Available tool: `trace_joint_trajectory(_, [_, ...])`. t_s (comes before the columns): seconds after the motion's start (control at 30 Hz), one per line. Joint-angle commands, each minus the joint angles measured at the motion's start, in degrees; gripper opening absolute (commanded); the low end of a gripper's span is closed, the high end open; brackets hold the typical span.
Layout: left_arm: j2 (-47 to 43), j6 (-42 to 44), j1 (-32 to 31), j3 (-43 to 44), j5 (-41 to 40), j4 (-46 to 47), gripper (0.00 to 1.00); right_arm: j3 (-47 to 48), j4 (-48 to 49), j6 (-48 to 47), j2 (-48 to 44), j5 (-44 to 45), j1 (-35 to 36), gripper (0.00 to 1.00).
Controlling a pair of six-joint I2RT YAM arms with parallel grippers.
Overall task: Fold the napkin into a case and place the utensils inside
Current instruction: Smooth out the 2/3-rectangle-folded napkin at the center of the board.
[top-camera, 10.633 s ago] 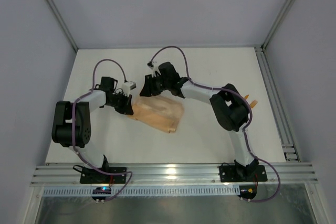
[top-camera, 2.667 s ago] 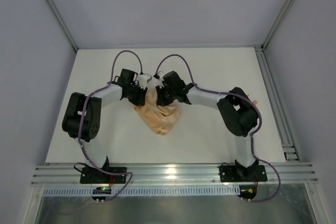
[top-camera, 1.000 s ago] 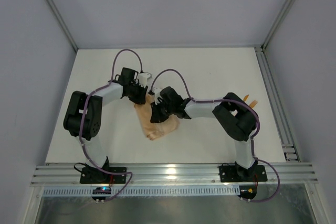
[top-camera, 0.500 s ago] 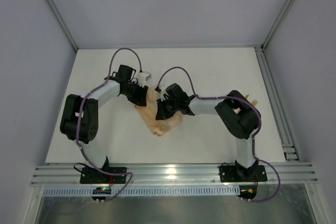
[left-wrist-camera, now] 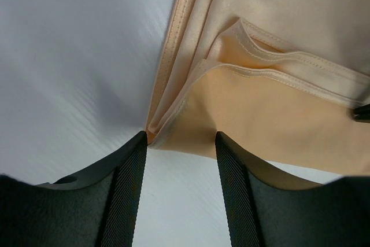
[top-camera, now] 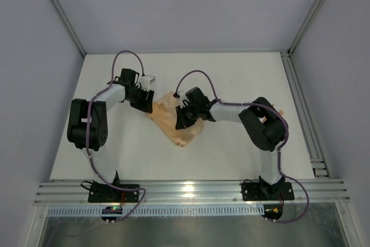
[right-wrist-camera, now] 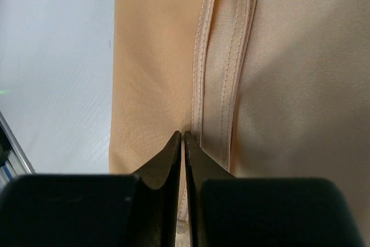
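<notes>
the folded napkin [top-camera: 167,121] lies mid-table [top-camera: 231,79], partly covered by both grippers. the left gripper [left-wrist-camera: 180,143] stands half open, holding nothing, with a cloth corner touching one finger. the right gripper [right-wrist-camera: 184,138] is closed, tips on a hem; any pinched cloth is hidden. the utensils [top-camera: 281,112] barely peek past the right elbow.

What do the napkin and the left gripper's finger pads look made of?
The napkin: woven cloth, perhaps satin-like polyester, judging by stitched hems and soft sheen. The left gripper, its fingers: matte black ribbed pads, probably rubber or textured plastic.
</notes>
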Motion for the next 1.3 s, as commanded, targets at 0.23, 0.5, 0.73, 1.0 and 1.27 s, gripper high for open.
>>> trace_joint_trajectory(0.23, [3.0, -0.1, -1.2, -2.2, 0.9, 2.3, 0.25, 3.0, -4.7, -3.7, 3.1, 0.4, -1.4, 0.09])
trace_joint_trajectory(0.5, [-1.3, 2.7, -1.2, -7.9, 1.2, -1.2, 0.05, 3.5, -5.8, -3.9, 3.0, 1.1, -1.6, 0.09])
trace_joint_trajectory(0.73, [-6.0, 6.1, -1.1, -12.4, 1.6, -6.1, 0.03, 2.6, -10.6, -5.2, 0.1, 0.9, -1.5, 0.1])
trace_joint_trajectory(1.0, [-11.0, 9.8, -1.2, -16.0, 0.8, -10.4, 0.11, 3.1, -16.9, -5.3, -0.5, 2.8, -1.6, 0.1])
trace_joint_trajectory(1.27, [-15.3, 9.8, -1.1, -15.7, 1.8, -12.4, 0.42, 4.2, -18.8, -6.0, -0.8, 5.4, -1.6, 0.11])
